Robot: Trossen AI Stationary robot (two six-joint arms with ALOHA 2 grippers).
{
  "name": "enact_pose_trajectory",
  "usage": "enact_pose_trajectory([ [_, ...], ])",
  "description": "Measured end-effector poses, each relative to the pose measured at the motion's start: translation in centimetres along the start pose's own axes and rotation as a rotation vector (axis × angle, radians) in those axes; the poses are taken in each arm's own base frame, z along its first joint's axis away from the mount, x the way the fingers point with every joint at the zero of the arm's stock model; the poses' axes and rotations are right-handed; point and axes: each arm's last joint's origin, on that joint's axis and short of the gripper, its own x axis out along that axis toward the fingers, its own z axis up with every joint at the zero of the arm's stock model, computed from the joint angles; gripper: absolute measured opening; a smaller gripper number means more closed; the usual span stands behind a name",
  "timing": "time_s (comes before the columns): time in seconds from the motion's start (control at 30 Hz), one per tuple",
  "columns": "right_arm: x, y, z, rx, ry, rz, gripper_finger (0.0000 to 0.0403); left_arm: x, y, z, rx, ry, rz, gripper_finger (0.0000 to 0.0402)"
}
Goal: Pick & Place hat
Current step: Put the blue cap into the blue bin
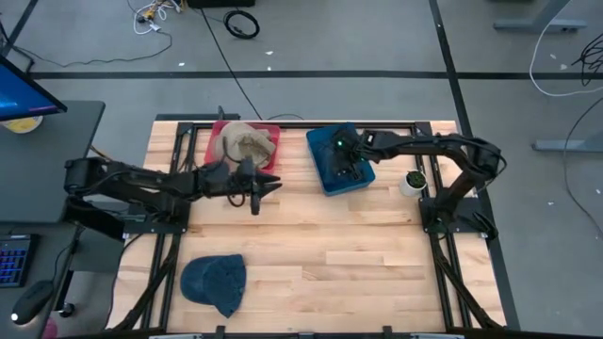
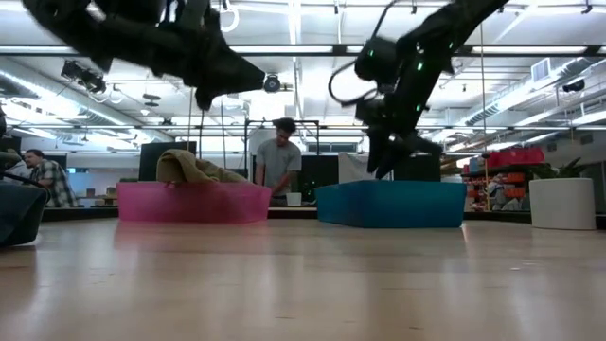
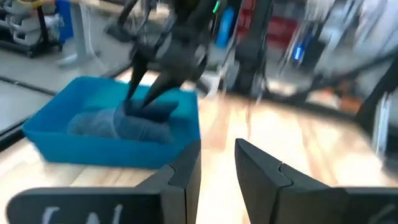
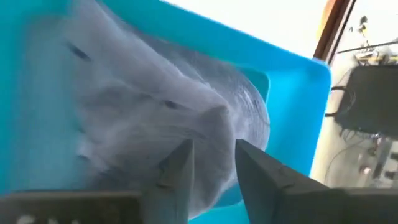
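While the right gripper (image 1: 345,169) dips into the blue bin (image 1: 316,151), fingers slightly apart over a grey hat (image 4: 155,124), the left gripper (image 1: 256,191) hangs empty, open, nr the pink bin (image 1: 213,138) (tan hat (image 1: 243,143) inside). Denim hat (image 1: 214,282) at front-left of table (image 1: 358,254).

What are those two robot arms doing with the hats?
The right tool is down inside the blue plastic bin, fingers slightly apart over a grey fabric hat lying in it. The left tool hangs open above the wooden table, just in front of the pink plastic bin holding a tan hat. A dark blue denim hat waits on the table.
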Motion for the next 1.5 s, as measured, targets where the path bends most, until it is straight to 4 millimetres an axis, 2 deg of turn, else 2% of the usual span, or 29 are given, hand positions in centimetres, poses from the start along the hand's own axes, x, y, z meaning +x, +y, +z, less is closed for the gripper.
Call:
enact_pose_trajectory([
  [0.17, -4.2, 2.3, 2.3, 0.095, -0.054, 0.012, 0.0137, 0.0, -0.9, 3.3, 0.093, 0.221, 0.031, 0.0101],
  [0.3, -7.9, 4.3, 4.2, 0.198, -0.187, 0.037, 0.0145, -0.9, -2.1, 5.1, 0.076, 0.456, 0.051, 0.0101],
  [0.43, -10.7, 6.0, 5.8, 0.27, -0.349, 0.1, 0.0147, -2.2, -3.7, 5.1, 0.034, 0.637, 0.054, 0.0101],
  [0.53, -11.8, 7.0, 6.8, 0.267, -0.425, 0.124, 0.0147, -3.0, -5.2, 4.5, -0.067, 0.698, 0.056, 0.0101],
  [0.73, -12.1, 8.5, 8.1, 0.202, -0.46, 0.154, 0.0147, -4.7, -8.5, 2.0, -0.214, 0.865, 0.081, 0.0126],
  [0.97, -11.3, 8.8, 8.6, 0.191, -0.442, 0.166, 0.0147, -5.9, -12.1, -0.8, -0.397, 0.998, 0.166, 0.0179],
  [1.23, -10.6, 8.9, 9.1, 0.159, -0.446, 0.156, 0.0147, -7.6, -15.2, -4.3, -0.572, 1.195, 0.349, 0.0176],
  [1.33, -10.4, 8.8, 9.3, 0.155, -0.456, 0.149, 0.0147, -8.5, -16.0, -5.6, -0.562, 1.267, 0.418, 0.0173],
  [1.5, -10.5, 8.7, 9.6, 0.133, -0.487, 0.126, 0.0147, -9.4, -16.9, -7.3, -0.575, 1.288, 0.535, 0.0172],
])
